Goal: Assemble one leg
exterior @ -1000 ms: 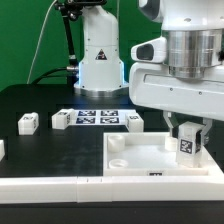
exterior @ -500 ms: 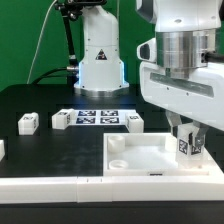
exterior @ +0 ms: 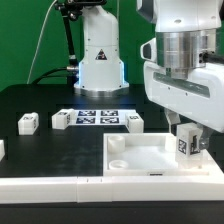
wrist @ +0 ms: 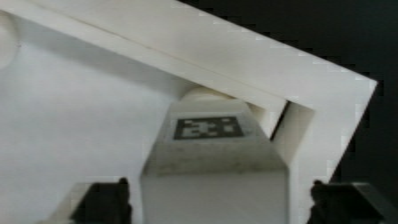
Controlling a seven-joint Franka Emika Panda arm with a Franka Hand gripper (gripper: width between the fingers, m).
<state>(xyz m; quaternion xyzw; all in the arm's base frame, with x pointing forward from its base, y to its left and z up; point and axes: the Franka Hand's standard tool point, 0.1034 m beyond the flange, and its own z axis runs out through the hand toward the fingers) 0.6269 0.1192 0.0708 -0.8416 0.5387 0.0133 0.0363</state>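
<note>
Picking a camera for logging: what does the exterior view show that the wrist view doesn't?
Only the exterior view: three loose legs on the table, the marker board, the panel's corner hole. Only the wrist view: the released leg's tagged face from above, seated against the white panel's corner. Both: the gripper opening around that leg at the panel.

Exterior view: gripper (exterior: pixel 187 133) fingers covered the sides of the leg (exterior: pixel 185 145); contact with the white panel (exterior: pixel 140 155) below couldn't be judged. Arm was cut off at top right edge. Small block (exterior: pixel 1 149) clipped at left edge. Wrist view: fingertips cropped at bottom edge.
</note>
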